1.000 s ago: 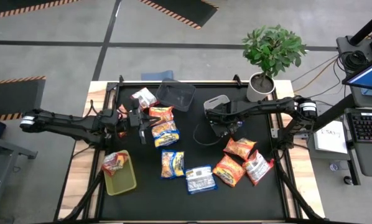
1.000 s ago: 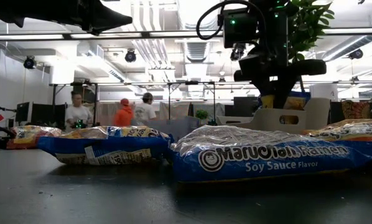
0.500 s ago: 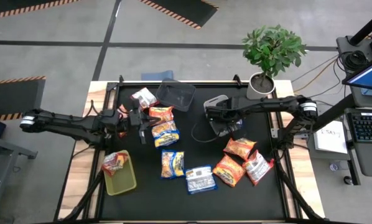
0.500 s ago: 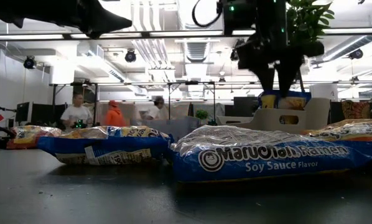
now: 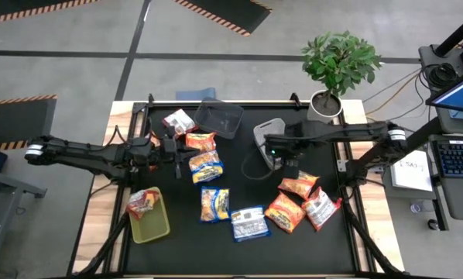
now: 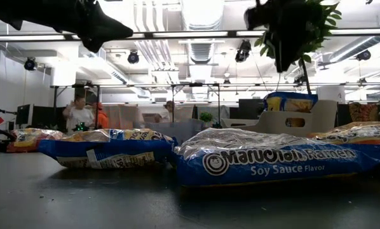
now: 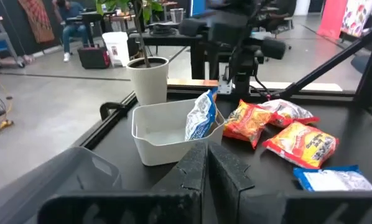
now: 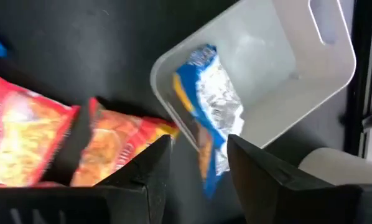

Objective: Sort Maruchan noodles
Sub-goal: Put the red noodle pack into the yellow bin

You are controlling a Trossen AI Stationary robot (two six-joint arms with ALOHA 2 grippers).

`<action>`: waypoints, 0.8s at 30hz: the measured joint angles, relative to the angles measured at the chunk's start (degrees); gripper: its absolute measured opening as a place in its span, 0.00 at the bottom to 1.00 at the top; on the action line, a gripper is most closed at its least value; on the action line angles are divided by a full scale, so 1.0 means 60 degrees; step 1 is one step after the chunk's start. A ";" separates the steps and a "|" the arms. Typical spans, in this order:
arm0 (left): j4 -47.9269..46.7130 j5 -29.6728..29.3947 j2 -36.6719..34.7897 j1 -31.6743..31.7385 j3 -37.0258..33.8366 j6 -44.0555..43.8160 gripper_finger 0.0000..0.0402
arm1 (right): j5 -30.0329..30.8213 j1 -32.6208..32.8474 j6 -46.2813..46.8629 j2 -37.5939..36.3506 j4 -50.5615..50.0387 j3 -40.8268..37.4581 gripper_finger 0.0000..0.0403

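Maruchan noodles lie across the black table: orange packets [image 5: 200, 141] [image 5: 206, 167] [image 5: 299, 184] [image 5: 286, 211], two blue-and-yellow ones [image 5: 214, 203], a blue one [image 5: 249, 222] and pink-and-white ones [image 5: 320, 208] [image 5: 177, 122]. One blue packet [image 8: 204, 118] stands in the white bin [image 8: 279, 68], leaning over its rim. A red packet [image 5: 142, 203] lies in the yellow-green bin [image 5: 152, 225]. My right gripper [image 8: 198, 180] hangs open above the white bin's near edge [image 5: 282, 159], holding nothing. My left gripper [image 7: 206, 165] is shut and level, beside the orange packets at the table's left [image 5: 177, 153].
A dark grey bin [image 5: 218, 116] stands at the far edge, left of the white bin. A potted plant [image 5: 336, 66] stands at the far right corner. People move in the room behind the table [image 6: 82, 114]. Bare black table shows along the near edge [image 5: 216, 256].
My right gripper has risen away from the white bin and rolled about its wrist. The blue packet has stayed in the bin, leaning on its rim.
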 joint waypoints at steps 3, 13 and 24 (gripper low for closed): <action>-0.0075 0.0000 0.0000 0.0000 0.0000 -0.0120 0.00 | 0.0139 0.0397 -0.0153 -0.0808 0.1599 -0.0595 0.32; -0.0057 -0.0002 0.0108 0.0002 0.0000 -0.0536 0.00 | 0.0265 0.0928 -0.2910 -0.3807 1.0303 -0.5053 0.21; -0.0070 -0.1401 0.1120 0.0020 0.0000 -0.1703 0.00 | 0.0306 0.0904 -0.3647 -0.5347 1.4514 -0.8079 0.12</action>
